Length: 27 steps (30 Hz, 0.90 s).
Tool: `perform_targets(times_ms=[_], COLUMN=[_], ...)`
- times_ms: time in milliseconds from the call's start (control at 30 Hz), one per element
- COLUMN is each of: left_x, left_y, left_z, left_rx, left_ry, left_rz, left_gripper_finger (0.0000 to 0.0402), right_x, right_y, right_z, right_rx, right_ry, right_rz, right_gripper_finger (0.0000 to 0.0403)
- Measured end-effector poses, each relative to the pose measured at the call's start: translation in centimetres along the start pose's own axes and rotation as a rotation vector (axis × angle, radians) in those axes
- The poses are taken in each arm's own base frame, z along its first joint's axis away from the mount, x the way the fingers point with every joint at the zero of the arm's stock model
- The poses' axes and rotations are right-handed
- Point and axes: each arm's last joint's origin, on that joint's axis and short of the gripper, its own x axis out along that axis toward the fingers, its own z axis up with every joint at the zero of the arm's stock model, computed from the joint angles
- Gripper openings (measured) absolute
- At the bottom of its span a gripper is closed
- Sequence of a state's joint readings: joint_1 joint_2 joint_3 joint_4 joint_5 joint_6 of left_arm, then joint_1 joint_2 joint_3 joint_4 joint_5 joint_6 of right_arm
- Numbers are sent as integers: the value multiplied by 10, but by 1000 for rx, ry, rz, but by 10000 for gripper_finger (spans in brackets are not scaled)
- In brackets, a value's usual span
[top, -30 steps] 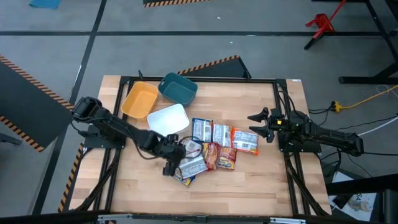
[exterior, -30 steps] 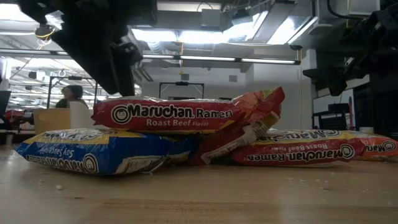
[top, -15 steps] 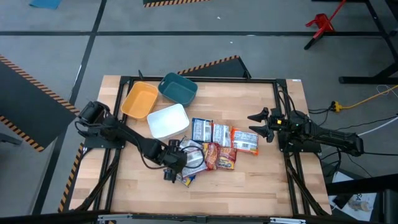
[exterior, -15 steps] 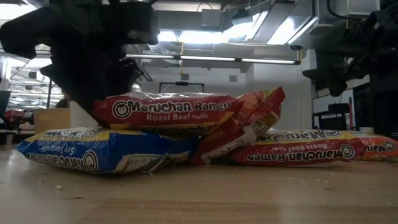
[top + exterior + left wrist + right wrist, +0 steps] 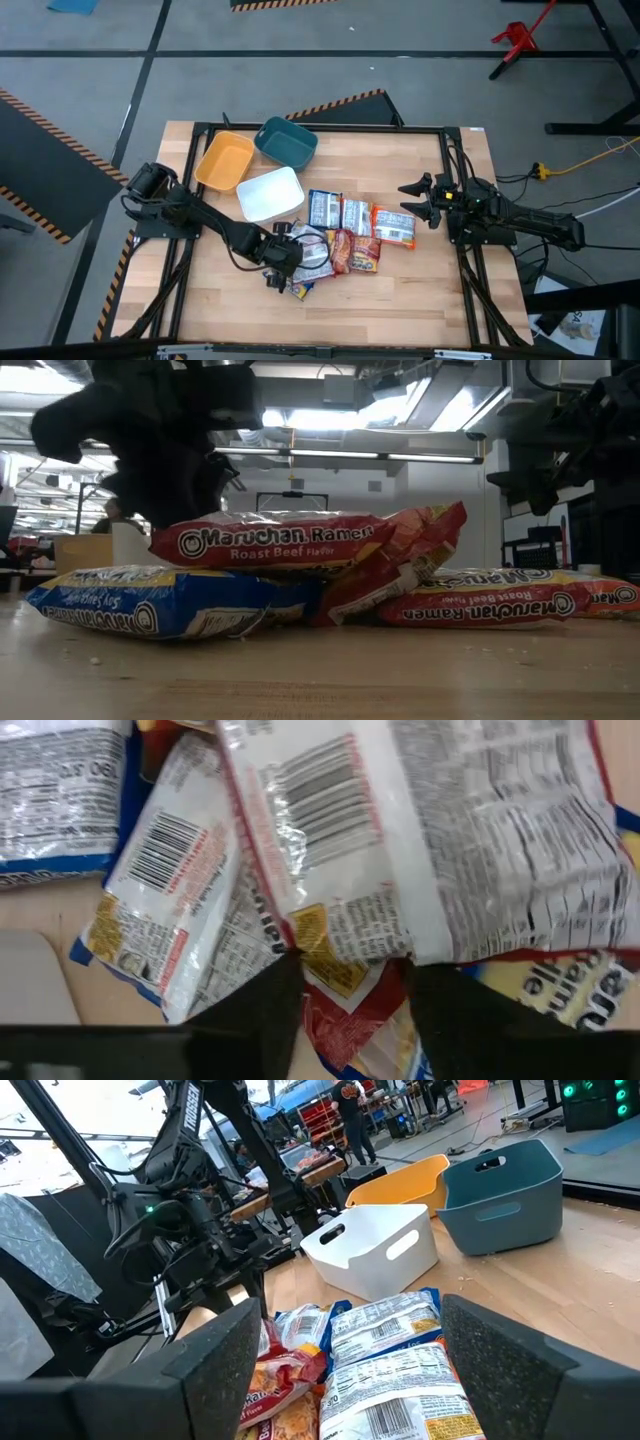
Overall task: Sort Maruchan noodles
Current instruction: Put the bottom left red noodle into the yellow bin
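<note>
Crowding the frame's middle: overlapping noodle packets (image 5: 345, 240), bins (image 5: 270, 193) blocking upper left; lying open: bench (image 5: 400, 310) along the bottom.

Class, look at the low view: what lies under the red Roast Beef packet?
Under the Roast Beef packet lies a blue packet, and another red packet leans beneath its end. Anything deeper in the pile is covered.

Left arm: extended low across the table, left gripper (image 5: 284, 262) at its tip, fingers (image 5: 252, 1010) parted. Right arm: waiting at table edge, right gripper (image 5: 413, 201) fingers spread.
</note>
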<state>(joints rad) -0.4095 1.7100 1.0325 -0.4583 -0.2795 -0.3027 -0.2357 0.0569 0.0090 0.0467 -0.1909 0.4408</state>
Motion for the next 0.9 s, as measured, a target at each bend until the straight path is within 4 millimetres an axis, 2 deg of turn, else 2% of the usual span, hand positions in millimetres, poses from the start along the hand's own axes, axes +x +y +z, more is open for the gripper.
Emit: perform_targets(times_ms=[333, 567, 900], left_x=[3, -2, -38], left_y=[3, -4, 6], left_z=[1, 4, 13], left_rx=[-7, -80, -268], left_ry=[0, -51, -191], left_rz=[-3, -31, 6], left_gripper_finger=[10, 1, 1], right_x=[0, 0, 0], right_y=[0, 0, 0], right_z=[0, 0, 0], right_rx=[0, 0, 2], right_ry=[0, 0, -3], right_rz=[0, 0, -9], right_gripper_finger=[296, 296, 296])
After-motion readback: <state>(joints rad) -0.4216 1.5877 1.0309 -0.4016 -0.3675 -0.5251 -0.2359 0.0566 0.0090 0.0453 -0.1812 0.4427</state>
